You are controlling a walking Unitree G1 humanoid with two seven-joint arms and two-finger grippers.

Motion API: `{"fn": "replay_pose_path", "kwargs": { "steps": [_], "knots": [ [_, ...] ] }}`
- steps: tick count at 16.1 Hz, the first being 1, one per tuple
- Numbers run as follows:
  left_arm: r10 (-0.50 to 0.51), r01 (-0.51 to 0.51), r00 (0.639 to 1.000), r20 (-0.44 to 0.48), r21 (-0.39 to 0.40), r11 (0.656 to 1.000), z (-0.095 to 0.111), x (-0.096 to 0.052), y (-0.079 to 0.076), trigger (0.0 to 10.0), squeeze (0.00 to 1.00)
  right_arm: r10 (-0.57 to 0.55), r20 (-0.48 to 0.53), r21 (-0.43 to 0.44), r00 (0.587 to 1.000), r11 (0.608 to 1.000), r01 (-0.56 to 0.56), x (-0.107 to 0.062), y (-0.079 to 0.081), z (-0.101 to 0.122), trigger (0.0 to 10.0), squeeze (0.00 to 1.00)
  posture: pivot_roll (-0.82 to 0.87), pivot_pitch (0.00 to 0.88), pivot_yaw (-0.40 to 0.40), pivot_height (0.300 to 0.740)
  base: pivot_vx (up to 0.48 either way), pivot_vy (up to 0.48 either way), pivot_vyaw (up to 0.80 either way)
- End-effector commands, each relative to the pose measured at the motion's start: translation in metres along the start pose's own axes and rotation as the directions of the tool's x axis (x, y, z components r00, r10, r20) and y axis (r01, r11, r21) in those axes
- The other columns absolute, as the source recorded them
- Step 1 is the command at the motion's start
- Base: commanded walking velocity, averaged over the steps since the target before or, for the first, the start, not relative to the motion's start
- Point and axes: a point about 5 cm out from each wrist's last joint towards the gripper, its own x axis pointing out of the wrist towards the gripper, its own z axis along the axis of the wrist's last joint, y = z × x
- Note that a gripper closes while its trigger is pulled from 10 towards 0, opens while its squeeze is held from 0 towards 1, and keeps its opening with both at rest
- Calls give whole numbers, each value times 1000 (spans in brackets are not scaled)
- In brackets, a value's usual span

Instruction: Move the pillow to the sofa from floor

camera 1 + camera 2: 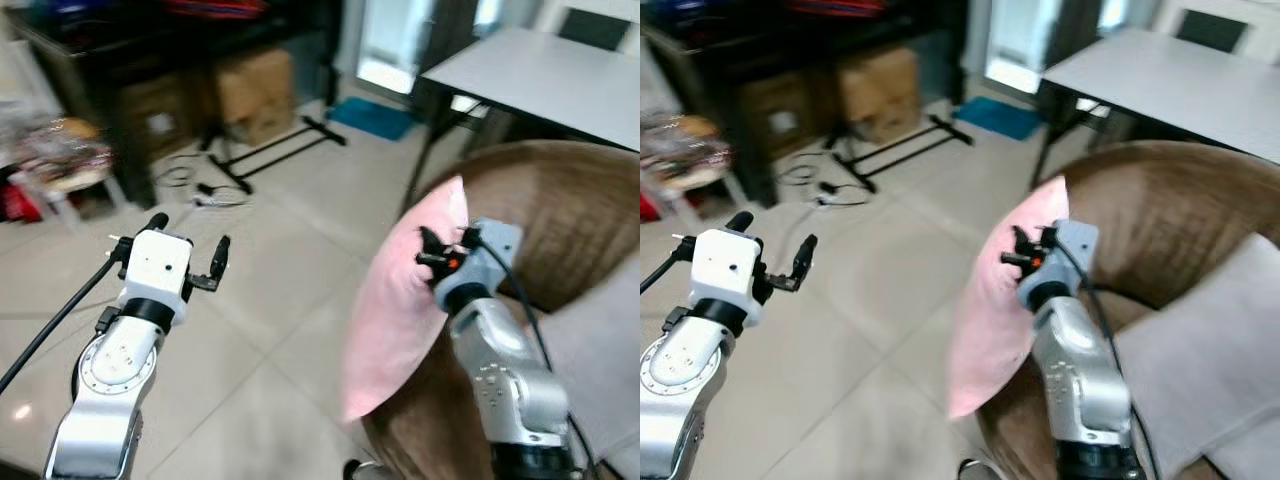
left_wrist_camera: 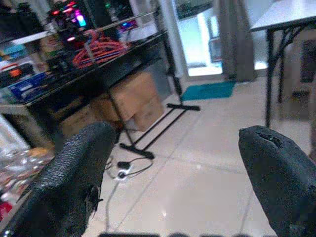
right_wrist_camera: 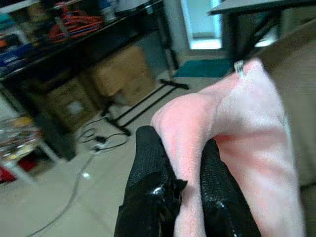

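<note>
I am pinching the pink pillow in my right gripper against the brown sofa's left arm; my left gripper is hovering wide open, holding nothing.

The pillow stands upright against the outer edge of the sofa, on the robot's right, pinched at its upper edge by the right gripper. A cushion lies on the sofa seat, right of the pillow. Left of the sofa, the left gripper hangs over the tiled floor. A table stands behind the sofa. Cardboard boxes sit under a dark desk at far left
</note>
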Motion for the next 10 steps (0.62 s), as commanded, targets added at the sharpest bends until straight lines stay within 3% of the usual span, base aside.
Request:
{"fn": "replay_pose_path", "kwargs": {
  "steps": [1,4,7,10],
  "knots": [
    [10,-10,1000,9,6,1000,2,-1,3,10000,0,49,51,1,998,999,-49,3,12,11,10000,0,-17,0,17,740,0,0,-800],
    [9,-9,1000,15,-7,1000,2,-1,4,10000,0,57,42,-4,997,998,-57,3,14,10,10000,0,-18,0,17,740,0,0,-800],
    [5,-4,1000,23,-18,1000,4,-1,4,10000,0,84,37,-27,996,996,-83,5,18,10,10000,0,-14,0,16,740,280,0,-719],
    [5,-5,1000,23,-18,1000,4,-2,5,10000,0,130,18,-72,991,989,-128,6,24,7,10000,0,-10,0,13,740,285,0,0]
  ]
}}
